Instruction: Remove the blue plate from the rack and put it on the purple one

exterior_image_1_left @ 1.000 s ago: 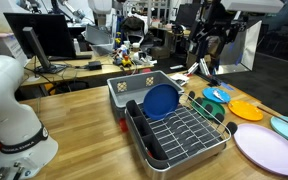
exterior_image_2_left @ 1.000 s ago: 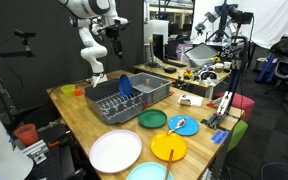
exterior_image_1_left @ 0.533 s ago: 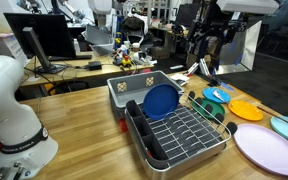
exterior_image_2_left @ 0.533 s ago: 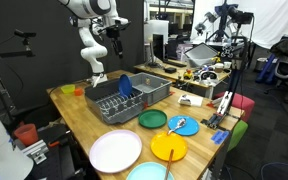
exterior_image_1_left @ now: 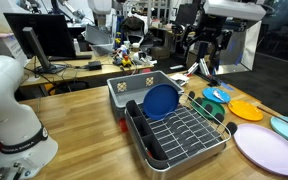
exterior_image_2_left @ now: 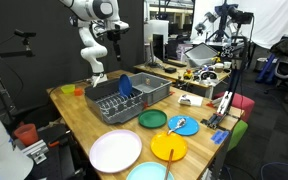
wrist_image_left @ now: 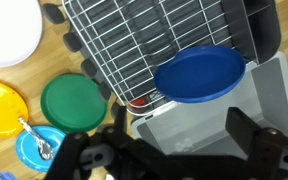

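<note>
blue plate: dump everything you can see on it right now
The blue plate is round, plain, deep blue and glossy, like glazed ceramic or hard plastic. It stands on edge, leaning a little, at the end of the rack nearest the grey tub, its lower rim down among the wires. Only the rack is seen touching it; whether it meets the tub cannot be told. The open pincer hangs well above, clear of it.
</note>
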`<state>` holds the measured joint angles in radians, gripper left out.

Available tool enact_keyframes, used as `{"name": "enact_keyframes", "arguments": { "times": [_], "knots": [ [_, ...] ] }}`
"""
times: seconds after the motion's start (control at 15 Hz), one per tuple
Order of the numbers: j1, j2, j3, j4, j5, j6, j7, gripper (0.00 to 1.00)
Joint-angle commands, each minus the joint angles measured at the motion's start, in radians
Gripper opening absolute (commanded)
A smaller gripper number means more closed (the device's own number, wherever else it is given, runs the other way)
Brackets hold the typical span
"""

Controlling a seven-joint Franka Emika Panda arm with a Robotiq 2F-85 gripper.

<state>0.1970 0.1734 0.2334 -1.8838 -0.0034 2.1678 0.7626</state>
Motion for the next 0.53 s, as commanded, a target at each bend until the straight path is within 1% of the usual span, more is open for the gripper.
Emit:
{"name": "enact_keyframes", "arguments": {
  "times": [0.0, 0.2, 0.47],
  "knots": [
    [0.041, 0.094, -0.029, 0.090, 0.069, 0.002, 0.154, 1.00],
    [0.063, 0.171, -0.039, 0.136, 0.130, 0.079, 0.276, 1.00],
    [0.083, 0.223, -0.049, 0.137, 0.209, 0.246, 0.408, 1.00]
  ]
}}
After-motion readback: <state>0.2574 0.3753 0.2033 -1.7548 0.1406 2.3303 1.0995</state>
